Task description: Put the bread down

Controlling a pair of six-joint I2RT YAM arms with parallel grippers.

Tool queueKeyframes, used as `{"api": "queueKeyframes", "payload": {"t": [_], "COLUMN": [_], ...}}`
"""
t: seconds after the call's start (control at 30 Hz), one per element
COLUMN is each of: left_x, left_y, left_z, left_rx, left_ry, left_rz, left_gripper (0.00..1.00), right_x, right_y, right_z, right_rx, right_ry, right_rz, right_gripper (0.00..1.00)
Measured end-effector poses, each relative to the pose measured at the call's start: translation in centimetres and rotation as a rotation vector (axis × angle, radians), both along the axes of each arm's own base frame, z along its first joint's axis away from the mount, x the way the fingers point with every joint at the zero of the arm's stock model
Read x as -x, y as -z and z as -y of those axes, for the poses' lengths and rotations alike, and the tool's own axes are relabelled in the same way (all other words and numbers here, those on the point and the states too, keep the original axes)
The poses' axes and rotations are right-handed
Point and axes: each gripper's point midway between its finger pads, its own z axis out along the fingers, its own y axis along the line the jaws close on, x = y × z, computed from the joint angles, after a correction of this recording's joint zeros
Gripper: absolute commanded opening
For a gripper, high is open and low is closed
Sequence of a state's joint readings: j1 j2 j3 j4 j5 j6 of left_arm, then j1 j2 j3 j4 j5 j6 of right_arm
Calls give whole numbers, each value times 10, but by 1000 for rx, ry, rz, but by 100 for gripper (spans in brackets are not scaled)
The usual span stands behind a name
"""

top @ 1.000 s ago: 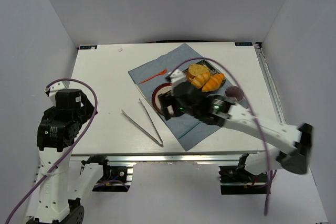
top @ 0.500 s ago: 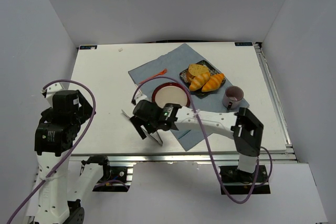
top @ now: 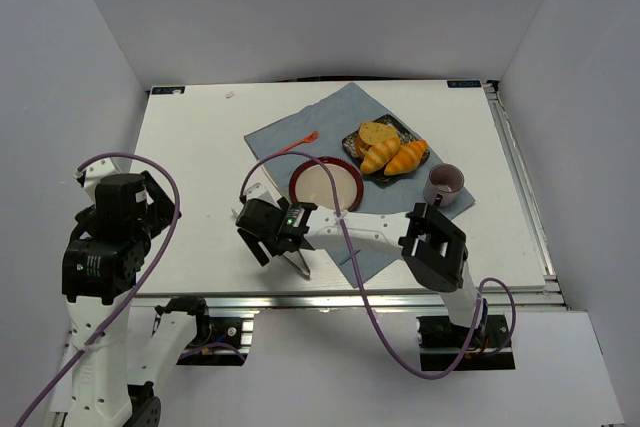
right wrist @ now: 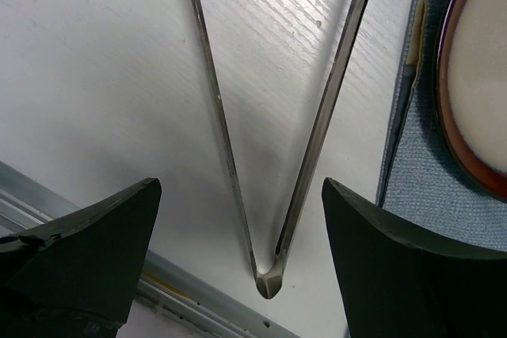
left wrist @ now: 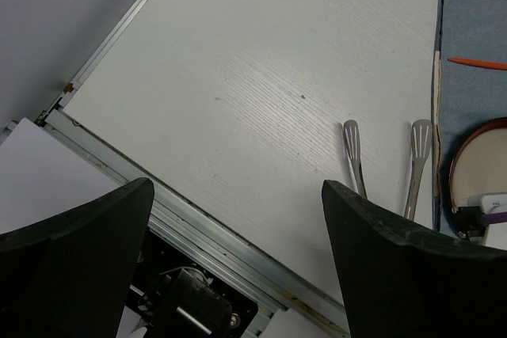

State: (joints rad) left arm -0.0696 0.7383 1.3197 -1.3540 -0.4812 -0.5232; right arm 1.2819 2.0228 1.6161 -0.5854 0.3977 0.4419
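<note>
Top view
- Bread: the golden-yellow croissant (top: 377,156) lies on the dark tray (top: 408,132), touching the more orange croissant (top: 406,156) on its right. A round bun (top: 375,133) sits just behind both.
- Tray: rests on the blue cloth (top: 285,130), beside the far right rim of the red plate (top: 325,184).
- Right gripper (top: 262,239): reaches across to the near left of the plate, over the metal tongs (top: 300,265), well apart from the bread.
- Left arm (top: 105,237): at the table's left near edge, away from all items.

Left wrist view
- Left gripper (left wrist: 238,195): fingers spread wide, nothing between them, bare table (left wrist: 238,93) below.
- Tongs: two spoon tips visible at right, beside the cloth edge and plate rim.
- Bread: out of frame.

Right wrist view
- Right gripper: jaws released and wide, straddling the tongs' V. The hinge end lies between the fingers near the table edge. Contact with the tongs cannot be told.
- Plate and cloth: at the right margin.
- Bread: out of frame.
</note>
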Motion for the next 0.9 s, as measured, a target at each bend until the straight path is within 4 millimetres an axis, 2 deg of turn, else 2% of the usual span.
{"api": "queueKeyframes", "payload": {"t": [0.53,0.9], "left_x": [0,0], "left_y": [0,0], "left_z": [1,1], "left_rx": [2,2], "left_ry": [2,2], "left_rz": [0,-1], "left_gripper": [98,98], "right_x": [-12,-6], "right_y": [17,52], "right_z": [6,14], "right_rx": [-5,32], "right_ry": [15,5], "right_rz": [-37,-102], "right_gripper": [89,90]}}
